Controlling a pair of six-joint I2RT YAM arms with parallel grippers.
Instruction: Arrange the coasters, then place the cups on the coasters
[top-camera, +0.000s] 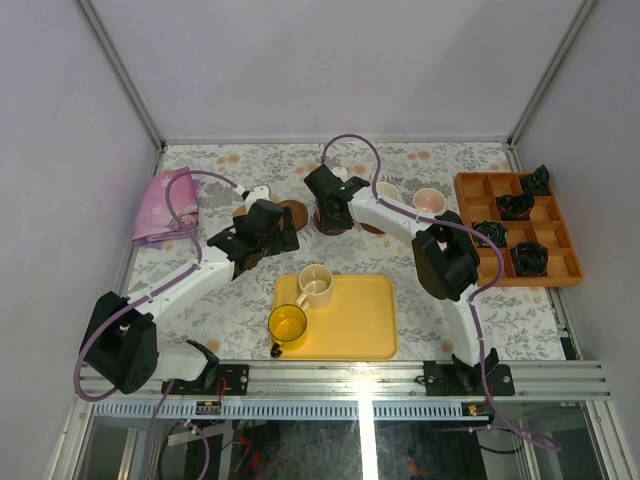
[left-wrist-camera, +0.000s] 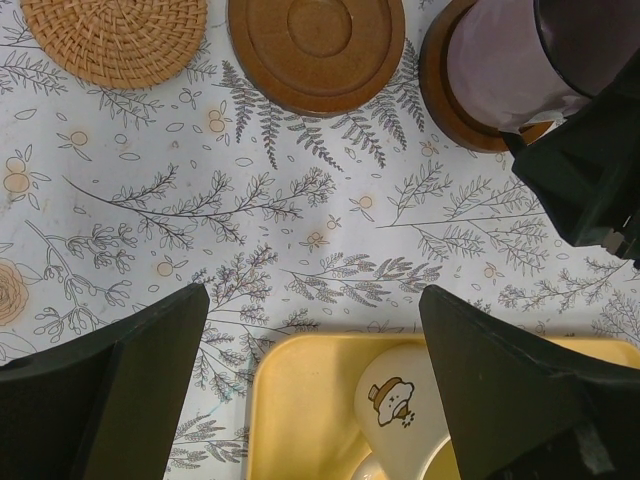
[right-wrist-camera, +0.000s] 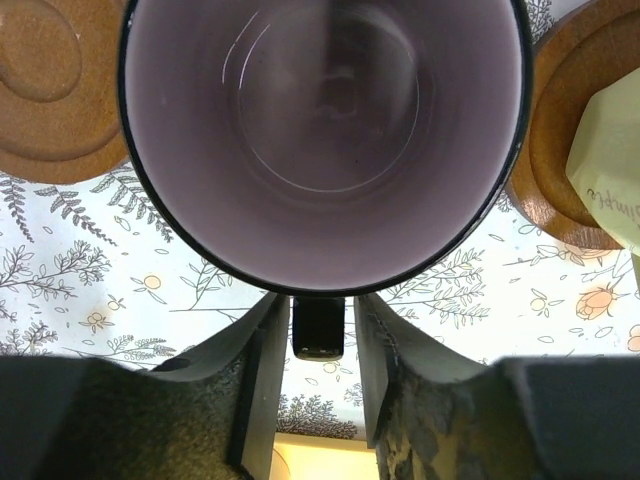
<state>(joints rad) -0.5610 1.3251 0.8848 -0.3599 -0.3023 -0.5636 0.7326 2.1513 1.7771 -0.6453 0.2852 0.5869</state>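
The purple-grey cup (right-wrist-camera: 325, 130) stands upright on a dark coaster (left-wrist-camera: 450, 100), seen from above in the right wrist view. My right gripper (right-wrist-camera: 320, 312) is open, its jaws a little clear of the cup's dark handle (right-wrist-camera: 319, 327) on either side. A brown coaster (left-wrist-camera: 316, 45) and a woven coaster (left-wrist-camera: 115, 35) lie bare to its left. A pale cup (right-wrist-camera: 610, 150) sits on another coaster (right-wrist-camera: 555, 160) to the right. My left gripper (left-wrist-camera: 315, 295) hangs open and holds nothing, above the yellow tray's (left-wrist-camera: 300, 400) far edge. On the tray are a cream cup (top-camera: 315, 285) and a yellow cup (top-camera: 287, 325).
A pink cup (top-camera: 429, 201) stands at the back right. The orange compartment box (top-camera: 515, 225) with black objects lies along the right edge. A pink cloth (top-camera: 165, 205) lies at the back left. The cage's walls surround the table.
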